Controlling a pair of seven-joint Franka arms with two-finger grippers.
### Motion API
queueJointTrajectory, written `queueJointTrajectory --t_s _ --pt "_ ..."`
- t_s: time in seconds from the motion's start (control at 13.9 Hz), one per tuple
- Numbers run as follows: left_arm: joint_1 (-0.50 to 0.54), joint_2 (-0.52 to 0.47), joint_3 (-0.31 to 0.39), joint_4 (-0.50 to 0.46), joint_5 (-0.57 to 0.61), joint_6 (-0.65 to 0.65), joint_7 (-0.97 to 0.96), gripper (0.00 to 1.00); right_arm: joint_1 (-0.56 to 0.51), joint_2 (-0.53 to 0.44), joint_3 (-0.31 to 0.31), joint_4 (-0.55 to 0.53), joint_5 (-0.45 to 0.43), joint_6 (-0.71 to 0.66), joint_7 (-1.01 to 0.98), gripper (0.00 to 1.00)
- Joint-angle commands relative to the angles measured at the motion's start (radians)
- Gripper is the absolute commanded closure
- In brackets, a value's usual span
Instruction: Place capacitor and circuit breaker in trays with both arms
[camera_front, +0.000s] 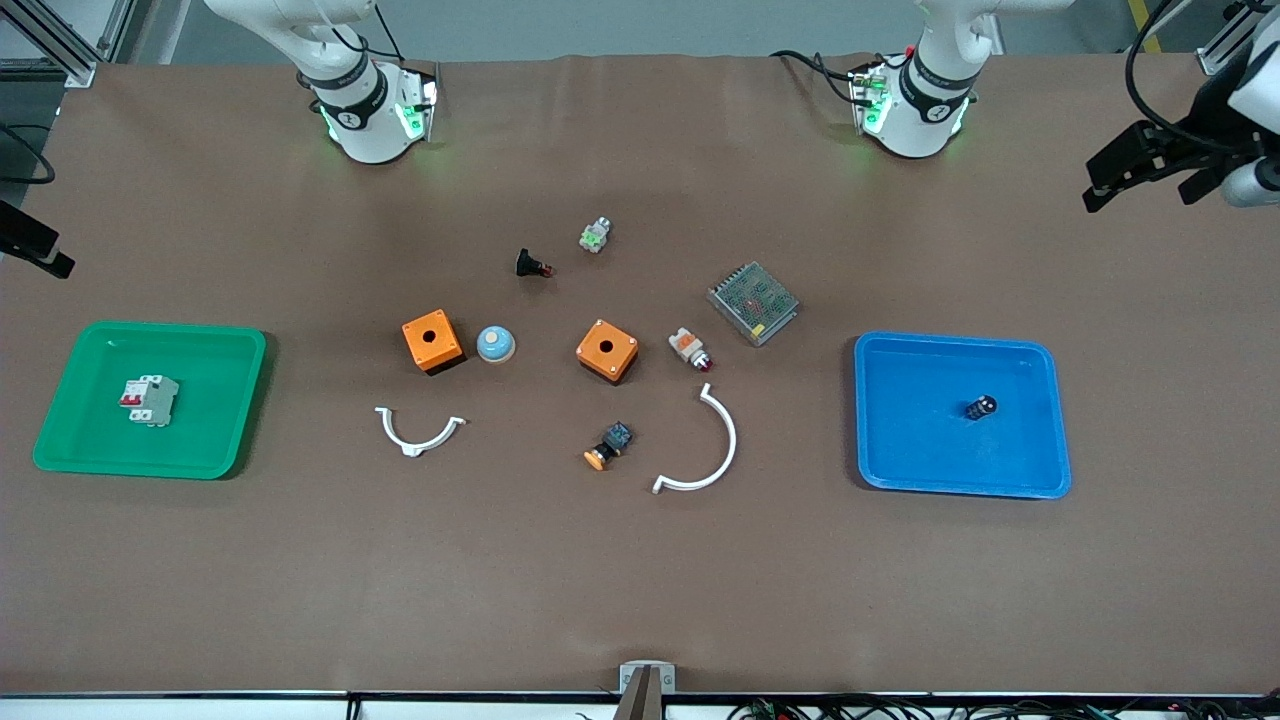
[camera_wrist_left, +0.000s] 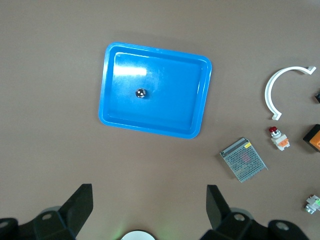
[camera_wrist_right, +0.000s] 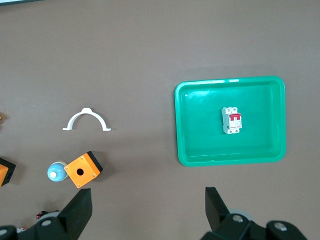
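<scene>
Brown matting covers the table in the front view, where the circuit breaker (camera_front: 150, 400) lies in the green tray (camera_front: 215, 345) at centre left and the capacitor (camera_front: 981, 407) rests in the blue tray (camera_front: 1030, 470) at centre right.

In the left wrist view, the left gripper (camera_wrist_left: 149, 206) hangs with fingers spread, empty, at the frame's bottom.

In the right wrist view, the right gripper (camera_wrist_right: 148, 207) is likewise spread and empty. The job looks finished; any careless sweep could nudge a tray.
</scene>
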Motion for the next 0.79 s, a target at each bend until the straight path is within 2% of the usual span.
queueJointTrajectory --t_s 0.0,0.22,0.36,0.72 --pt "0.008 0.002 0.009 0.006 -0.015 0.006 0.012 0.0 0.002 0.015 0.003 0.027 -0.016 -0.013 0.003 0.0" --pt "-0.004 0.007 -0.002 -0.003 0.048 0.0 0.007 0.0 0.001 0.016 0.003 0.027 -0.016 -0.012 0.003 0.0" --pt "-0.006 0.013 -0.032 0.0 0.049 0.002 0.006 0.0 0.001 0.016 0.003 0.027 -0.016 -0.012 0.003 0.0" --pt "-0.007 0.014 -0.037 -0.011 0.049 0.002 0.013 0.0 0.002 0.016 0.003 0.027 -0.016 -0.012 0.003 0.0"
